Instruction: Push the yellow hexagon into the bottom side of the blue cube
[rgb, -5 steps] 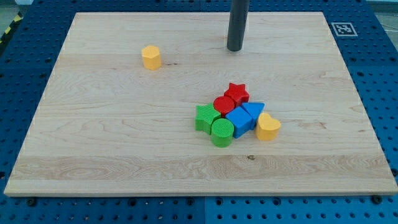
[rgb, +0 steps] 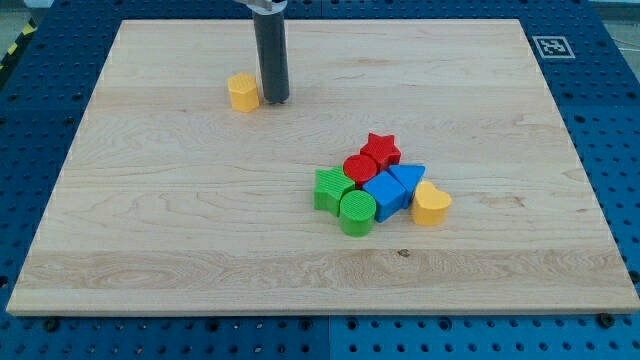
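Note:
The yellow hexagon (rgb: 242, 91) sits on the wooden board at the upper left. My tip (rgb: 275, 100) stands just to its right, very close to it or touching. The blue cube (rgb: 385, 193) lies in a cluster right of the board's centre, far from the hexagon. A blue triangle (rgb: 408, 177) touches the cube's upper right. A yellow heart-shaped block (rgb: 431, 204) sits at the cube's right. A green cylinder (rgb: 356, 212) sits at the cube's lower left.
The cluster also holds a red star (rgb: 381, 150), a red cylinder (rgb: 359, 168) and a green star-like block (rgb: 330, 189). The wooden board (rgb: 150, 240) lies on a blue pegboard table. A marker tag (rgb: 551, 45) sits beyond the top right corner.
My tip has moved left and slightly down, from the top middle of the board to the yellow hexagon's right side. No block has visibly moved.

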